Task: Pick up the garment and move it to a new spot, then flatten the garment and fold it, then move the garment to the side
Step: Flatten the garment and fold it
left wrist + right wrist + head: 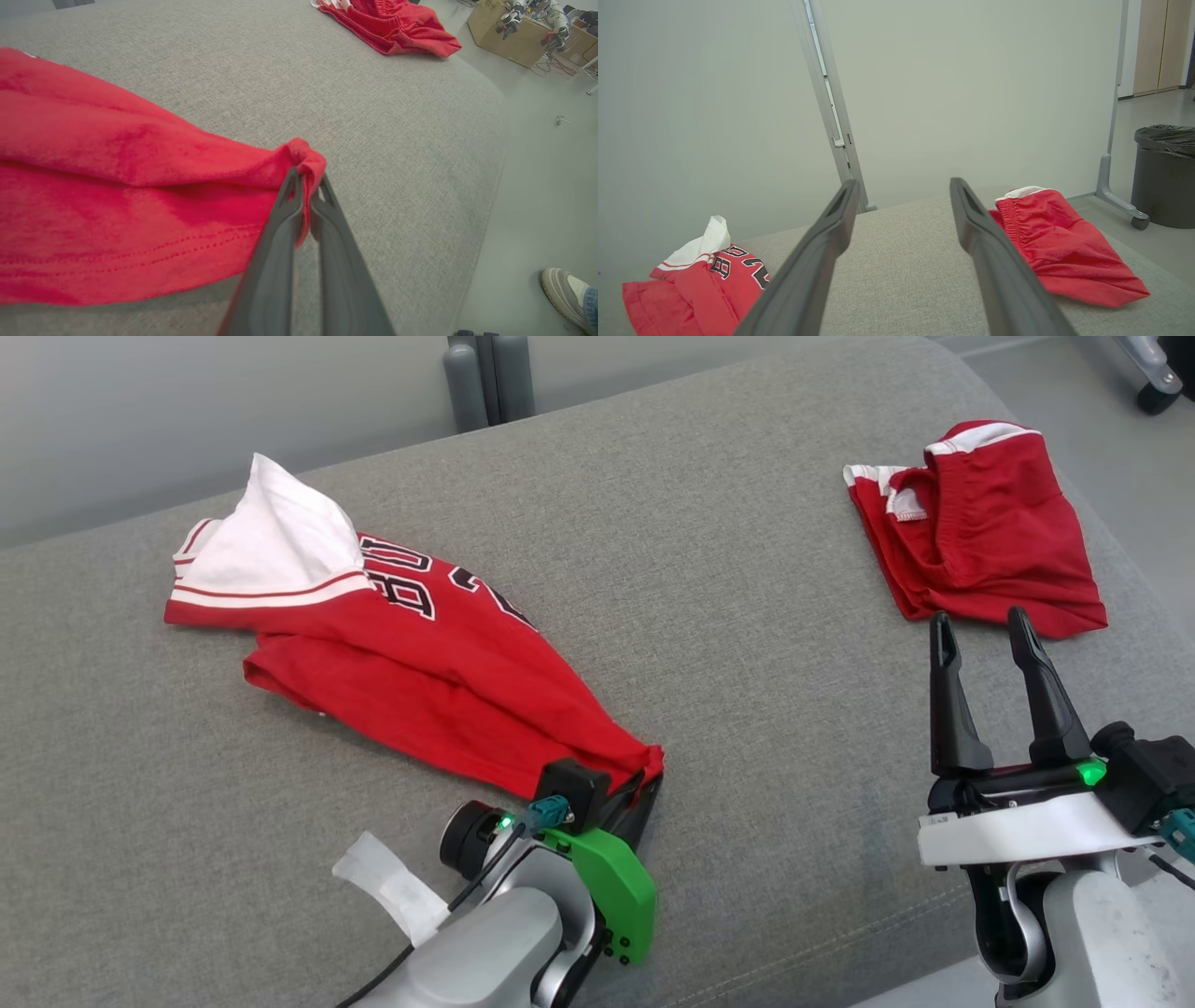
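Left fingers (pixel 276 242) pinch the jersey (pixel 117 186); right fingers (pixel 950 709) gape wide, empty.

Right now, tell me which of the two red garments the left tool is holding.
The red jersey with black lettering, on the robot's left: the left tool is shut on its corner. The red shorts lie apart, untouched, to the right.

We read black, white-edged letters (pixel 403 581) on the red jersey (pixel 439 681): "B" and "U"; the word's remainder is lost in a fold; beside them a partly covered numeral (pixel 485 597), which in the right wrist view reads as "2".
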Available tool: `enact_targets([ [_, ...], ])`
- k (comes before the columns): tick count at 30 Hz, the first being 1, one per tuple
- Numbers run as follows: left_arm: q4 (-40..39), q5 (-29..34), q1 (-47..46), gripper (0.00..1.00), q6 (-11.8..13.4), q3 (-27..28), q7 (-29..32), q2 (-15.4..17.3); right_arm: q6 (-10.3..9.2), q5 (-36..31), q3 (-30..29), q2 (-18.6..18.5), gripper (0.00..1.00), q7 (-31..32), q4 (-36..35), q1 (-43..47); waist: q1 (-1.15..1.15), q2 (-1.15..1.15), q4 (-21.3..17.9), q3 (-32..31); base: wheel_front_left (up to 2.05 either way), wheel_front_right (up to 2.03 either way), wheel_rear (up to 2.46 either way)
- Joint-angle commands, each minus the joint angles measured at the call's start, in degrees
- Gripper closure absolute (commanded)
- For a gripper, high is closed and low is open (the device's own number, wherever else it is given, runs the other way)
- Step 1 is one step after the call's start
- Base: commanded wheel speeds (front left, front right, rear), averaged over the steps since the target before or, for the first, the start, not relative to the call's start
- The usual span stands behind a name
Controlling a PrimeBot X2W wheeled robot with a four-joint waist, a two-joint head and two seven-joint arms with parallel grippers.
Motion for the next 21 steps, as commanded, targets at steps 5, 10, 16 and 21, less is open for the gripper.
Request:
enact_targets([
  [5,2.22,-1.25,0.80,1.00,-0.54,-1.56,-0.01,0.20,0.00,0.25,-0.05,-0.03,0.00,-0.16,0.41,-0.50,0.00,0.00,1.02,-0.28,0.00,0.00,0.00],
  [10,1.81,-1.07,0.80,0.00,0.00,-2.03,-0.01,0.20,0.00,0.32,-0.09,-0.03,0.00,-0.16,0.71,-0.20,0.00,0.00,2.03,-1.05,0.00,0.00,0.00],
  [16,-1.20,0.00,1.69,0.00,-0.61,-1.95,-0.01,0.20,0.00,-0.08,-0.38,-0.04,0.00,-0.16,0.82,0.74,0.00,0.00,3.31,-2.40,0.00,0.00,0.00],
  [21,-3.33,0.93,2.38,0.00,0.37,1.53,-0.01,0.23,0.00,-0.11,-0.42,-0.04,0.00,-0.16,0.62,1.22,0.00,0.00,4.02,-2.99,0.00,0.00,0.00],
])
